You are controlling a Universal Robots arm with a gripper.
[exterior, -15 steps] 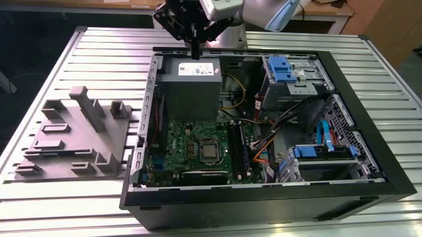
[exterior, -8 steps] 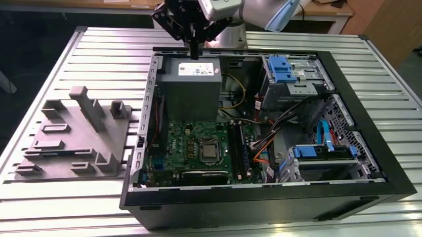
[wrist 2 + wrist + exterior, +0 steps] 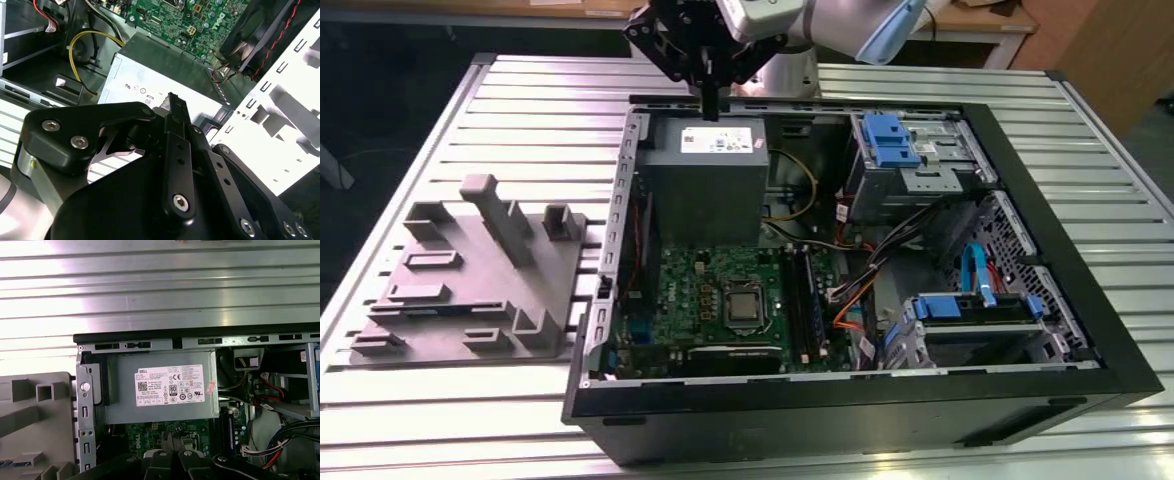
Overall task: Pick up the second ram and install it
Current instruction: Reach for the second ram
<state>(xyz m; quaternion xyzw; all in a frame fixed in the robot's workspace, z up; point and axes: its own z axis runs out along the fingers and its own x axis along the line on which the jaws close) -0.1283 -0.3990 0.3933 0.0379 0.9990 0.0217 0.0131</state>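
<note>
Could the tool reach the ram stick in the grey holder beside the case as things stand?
Probably yes. The tool hangs above the power supply, clear of the case, and the second ram lies in the grey holder at the exterior view's left with nothing over it.

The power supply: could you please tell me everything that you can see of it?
The power supply is a grey metal box lying flat in the far corner of the open case, on the exterior view's left, close against the case's side wall. A white printed label covers part of its upward face. Its near end borders the green motherboard, and yellow wires loop beside it. The gripper hangs just above its far edge; contact cannot be judged.
</note>
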